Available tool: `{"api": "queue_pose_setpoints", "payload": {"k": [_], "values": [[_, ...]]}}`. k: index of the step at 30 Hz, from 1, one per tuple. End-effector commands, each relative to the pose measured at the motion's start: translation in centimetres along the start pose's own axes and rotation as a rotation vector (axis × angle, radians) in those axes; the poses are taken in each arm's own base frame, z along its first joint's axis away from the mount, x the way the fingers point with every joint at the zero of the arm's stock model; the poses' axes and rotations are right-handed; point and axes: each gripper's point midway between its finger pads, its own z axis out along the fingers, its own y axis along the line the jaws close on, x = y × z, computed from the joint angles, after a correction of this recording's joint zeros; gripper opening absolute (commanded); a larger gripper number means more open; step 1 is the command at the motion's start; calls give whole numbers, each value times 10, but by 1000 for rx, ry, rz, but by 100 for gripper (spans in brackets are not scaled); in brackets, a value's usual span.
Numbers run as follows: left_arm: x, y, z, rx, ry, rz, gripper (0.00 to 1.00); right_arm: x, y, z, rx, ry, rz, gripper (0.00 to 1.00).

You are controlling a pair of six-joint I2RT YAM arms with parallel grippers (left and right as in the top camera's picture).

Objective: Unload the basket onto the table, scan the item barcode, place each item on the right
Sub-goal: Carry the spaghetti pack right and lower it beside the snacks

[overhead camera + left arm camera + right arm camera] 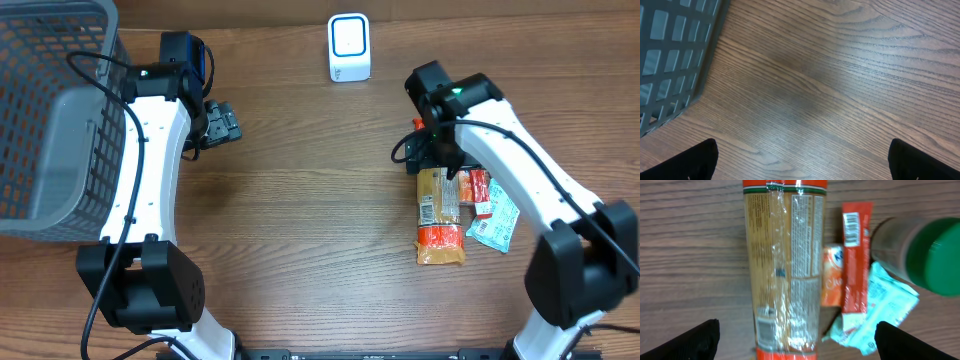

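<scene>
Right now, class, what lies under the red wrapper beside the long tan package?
A pale teal packet pokes out from beneath the red wrapper; the part underneath is hidden. Whether the orange sachet tucks under too is unclear.

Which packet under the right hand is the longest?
The tan clear-wrapped packet with red-orange ends, spanning the whole right wrist view. The slim red packet, small orange sachet and teal-white pouch beside it are all clearly shorter.

Mock shop checkout, white scanner (349,47), grey basket (88,50), snack packets (440,215)
</scene>
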Motion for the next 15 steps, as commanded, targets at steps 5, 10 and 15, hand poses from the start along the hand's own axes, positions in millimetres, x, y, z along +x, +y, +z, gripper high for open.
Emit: {"api": "queue_pose_setpoints", "payload": {"k": [5,10,15], "values": [[-1,1,0,-8,-5,16,100,-7,-2,-7,-5,-45,15,100],[-1,1,0,-8,-5,16,100,-13,1,-7,-14,-68,20,100],[-1,1,0,-8,-5,16,100,-14,1,-7,-16,-71,21,100]]}}
